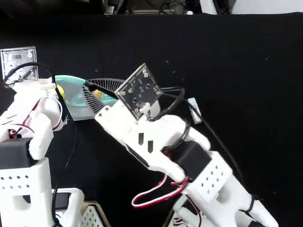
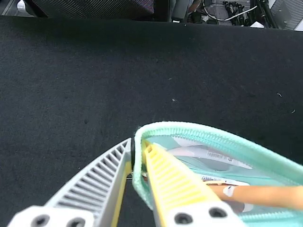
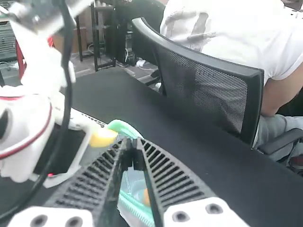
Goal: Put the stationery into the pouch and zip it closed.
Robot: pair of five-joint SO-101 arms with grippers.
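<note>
The mint pouch [image 1: 75, 97] lies at the back left of the black table, its zip open. In the left wrist view several pens and an orange pencil [image 2: 265, 195] lie inside the pouch [image 2: 199, 132]. My left gripper [image 2: 137, 146] is shut on the rim at the pouch's end, one finger inside and one outside; from above the left gripper [image 1: 59, 89] stands at the pouch's left end. My right gripper [image 3: 129, 147], with black ribbed fingers, is shut on the pouch's zip edge [image 3: 120, 126]; from above the right gripper [image 1: 90, 86] sits over the pouch's middle.
A small white and blue item [image 1: 194, 109] lies on the table to the right of the right arm [image 1: 161, 142], which crosses the middle from the front right. The left arm's base [image 1: 23, 189] stands at the front left. Open black table lies behind and to the right.
</note>
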